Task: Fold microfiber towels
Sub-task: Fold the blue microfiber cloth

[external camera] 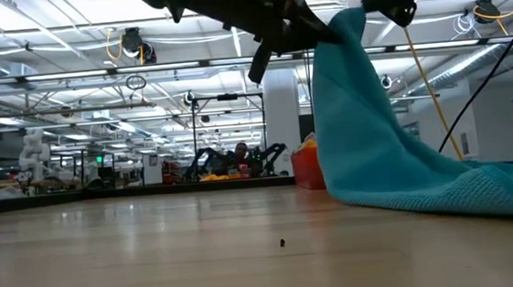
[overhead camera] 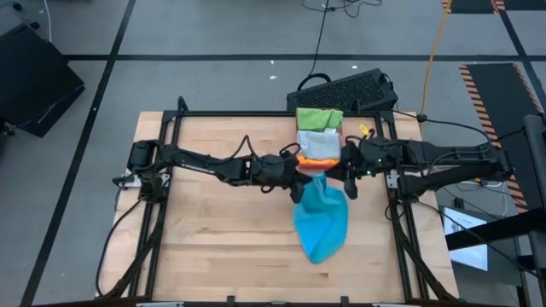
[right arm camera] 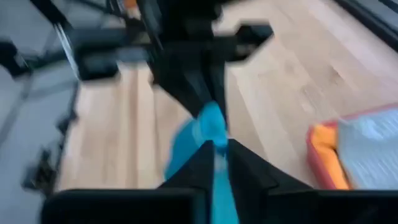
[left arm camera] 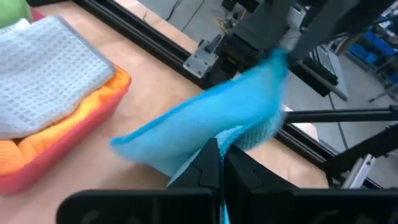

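The bright blue microfiber towel (overhead camera: pixel 322 220) hangs lifted just in front of the pink-red rectangular plastic tray (overhead camera: pixel 299 159), its lower end trailing on the wooden table (overhead camera: pixel 213 247). The left gripper (left arm camera: pixel 221 163) is clamped together on one upper edge. The right gripper (right arm camera: pixel 215 155) is opening, letting go of the cloth, just beside it. Judgement: once both hold the cloth, the grips should separate evenly along the edge, keeping the cloth taut before laying it flat.

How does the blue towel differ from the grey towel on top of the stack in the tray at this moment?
The blue towel is unfolded, its upper end lifted off the table with the rest trailing on the wood; the grey towel lies folded flat. The blue towel is pinched by the left claw and meets the right claw; nothing touches the grey towel. The blue one is outside the tray, the grey inside. Both are soft cloths.
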